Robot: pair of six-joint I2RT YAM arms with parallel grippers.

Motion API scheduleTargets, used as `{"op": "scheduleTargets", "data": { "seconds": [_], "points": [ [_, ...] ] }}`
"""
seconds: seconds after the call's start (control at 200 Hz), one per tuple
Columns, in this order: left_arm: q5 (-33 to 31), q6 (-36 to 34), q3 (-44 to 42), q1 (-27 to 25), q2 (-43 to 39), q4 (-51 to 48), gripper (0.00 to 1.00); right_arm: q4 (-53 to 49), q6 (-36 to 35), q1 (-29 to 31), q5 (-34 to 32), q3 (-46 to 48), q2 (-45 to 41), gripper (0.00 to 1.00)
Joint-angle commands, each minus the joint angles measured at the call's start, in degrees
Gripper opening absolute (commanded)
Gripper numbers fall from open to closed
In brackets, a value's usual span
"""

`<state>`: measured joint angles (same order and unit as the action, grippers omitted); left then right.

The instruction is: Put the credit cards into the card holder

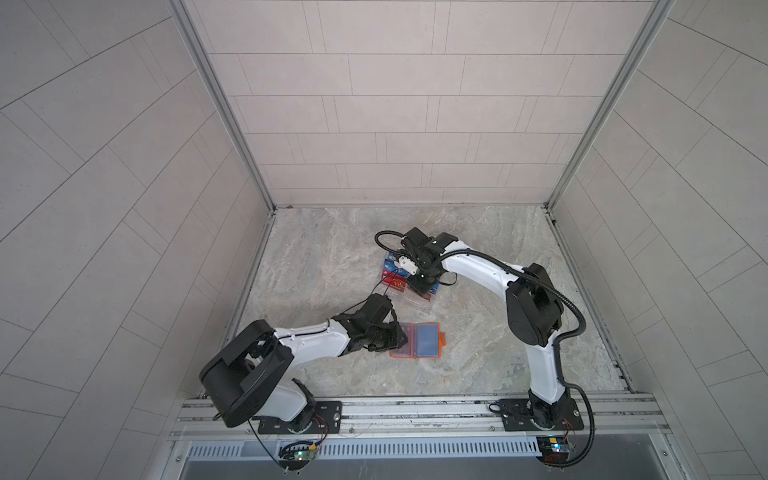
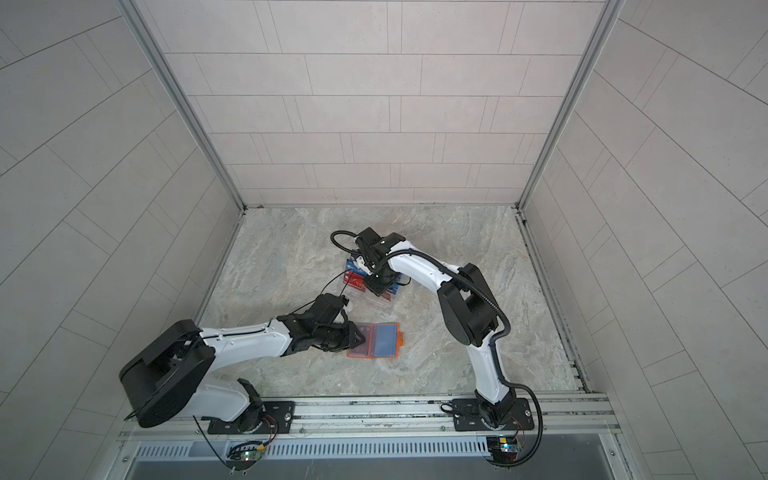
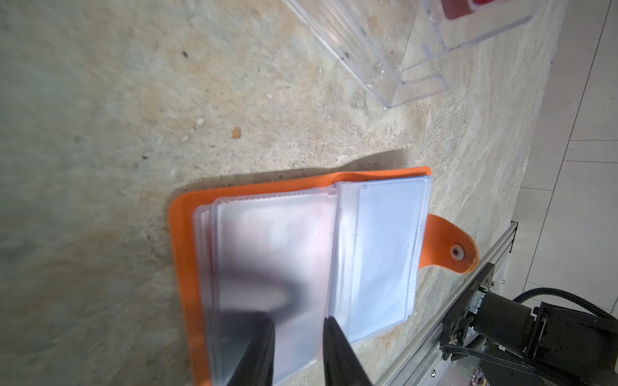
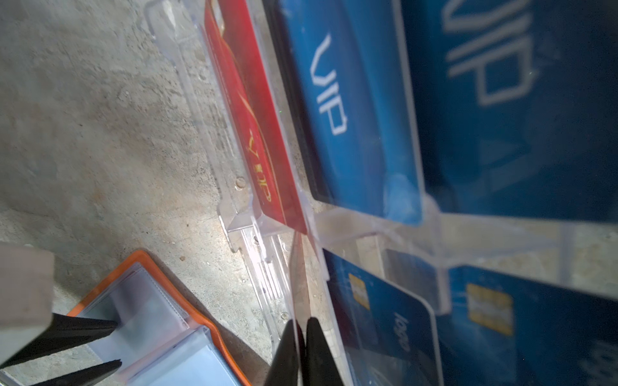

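Nearest the robot's base, on the marbled grey desk (image 1: 478,353), the orange leather-like booklet card holder (image 1: 428,341) lies open, clear sleeves (image 3: 384,240) upward. From its 9 o'clock side the left gripper (image 3: 298,320) reaches in, jaws narrowly apart, one finger seemingly slipped beneath a floppy sleeve. Farther off, at the holder's 12 o'clock, thin blue and red plastic VIP credit cards (image 4: 351,100) stand in a clear acrylic tiered rack (image 1: 415,305). The right gripper (image 4: 301,322) pinches what looks like a red card (image 4: 297,284) edge-on. The cards are likely light, stiff and slick, so grip a short edge squarely.
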<state>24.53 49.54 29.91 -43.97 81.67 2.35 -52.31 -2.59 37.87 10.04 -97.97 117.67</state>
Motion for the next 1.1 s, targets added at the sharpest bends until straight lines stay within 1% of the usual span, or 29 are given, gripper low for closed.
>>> {"op": "scheduleTargets", "data": {
  "seconds": [0.0,0.11,0.135,0.225,0.405,0.606,0.731,0.911,0.971,1.091],
  "points": [
    [0.1,0.0,-0.9,-0.2,-0.1,-1.3,0.30,-1.4,-1.7,0.2,-1.0,-1.0,0.2,0.10],
    [0.1,0.3,-1.2,-0.2,-0.2,-1.1,0.30,-1.7,-1.9,0.2,-1.0,-1.5,0.1,0.07],
    [0.2,0.3,-1.3,-0.2,-0.1,-1.1,0.30,-1.8,-1.9,0.2,-1.0,-1.4,0.0,0.05],
    [0.2,0.4,-1.3,-0.2,-0.1,-1.1,0.30,-1.7,-1.9,0.1,-1.5,-1.3,-0.6,0.00],
    [0.1,0.3,-1.2,-0.2,-0.2,-1.9,0.30,0.2,-2.2,0.2,-2.1,0.6,-3.6,0.00],
    [-0.1,0.4,-1.3,-0.2,-0.4,-1.8,0.29,0.4,-2.1,0.2,-1.8,0.3,-5.6,0.00],
    [0.5,0.9,-2.1,-0.3,0.0,-0.6,0.27,2.1,-0.9,0.1,-1.5,1.4,-8.1,0.00],
    [-1.0,1.0,-2.6,-0.3,-1.4,-0.2,0.27,4.9,4.1,-1.5,3.9,4.7,-13.5,0.00],
    [-0.8,1.0,-2.4,-0.3,-1.3,0.3,0.27,5.9,6.3,-2.2,6.7,6.5,-15.5,0.00],
    [-0.5,1.2,-2.5,-0.3,-0.8,1.6,0.27,7.1,11.2,-3.2,14.8,10.9,-19.0,0.00]
  ]
}}
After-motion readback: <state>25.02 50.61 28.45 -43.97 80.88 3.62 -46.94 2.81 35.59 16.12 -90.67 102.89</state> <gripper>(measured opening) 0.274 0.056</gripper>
